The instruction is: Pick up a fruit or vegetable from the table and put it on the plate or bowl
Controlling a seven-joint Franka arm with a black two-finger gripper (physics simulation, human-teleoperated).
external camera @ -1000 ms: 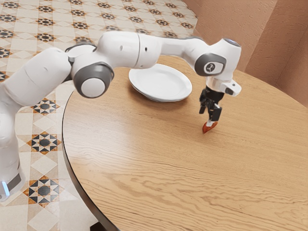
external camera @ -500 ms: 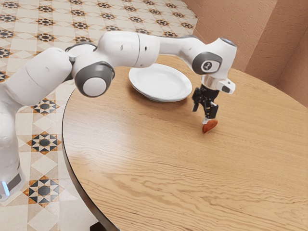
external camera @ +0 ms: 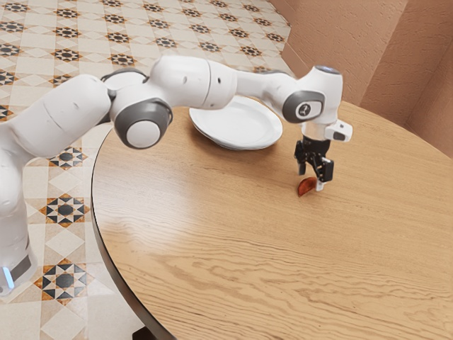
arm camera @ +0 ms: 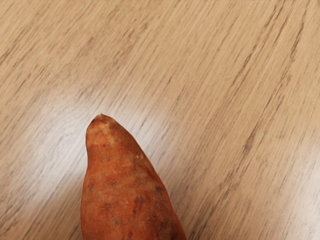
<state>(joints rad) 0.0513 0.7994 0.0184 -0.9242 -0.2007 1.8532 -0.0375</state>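
An orange-brown sweet potato point(external camera: 306, 187) sits at the tips of my black gripper point(external camera: 316, 181), right of the table's middle in the exterior view. The fingers stand open around it, so the gripper is not shut on it. It lies on the wood. In the wrist view the sweet potato point(arm camera: 125, 195) reaches out from under my hand, pointed tip away, over bare wood. The white plate point(external camera: 237, 120) lies empty on the table, toward the exterior view's left and farther back from the gripper.
The round wooden table point(external camera: 233, 241) ends in a curved edge at the exterior view's left, above a patterned tile floor point(external camera: 64, 35). Terracotta walls point(external camera: 368, 42) stand behind the table at the right. My white arm point(external camera: 198, 81) spans above the plate.
My hand has turned about its vertical axis and shifted slightly, with the sweet potato still lying on the table. The sweet potato stays at nearly the same spot on the table.
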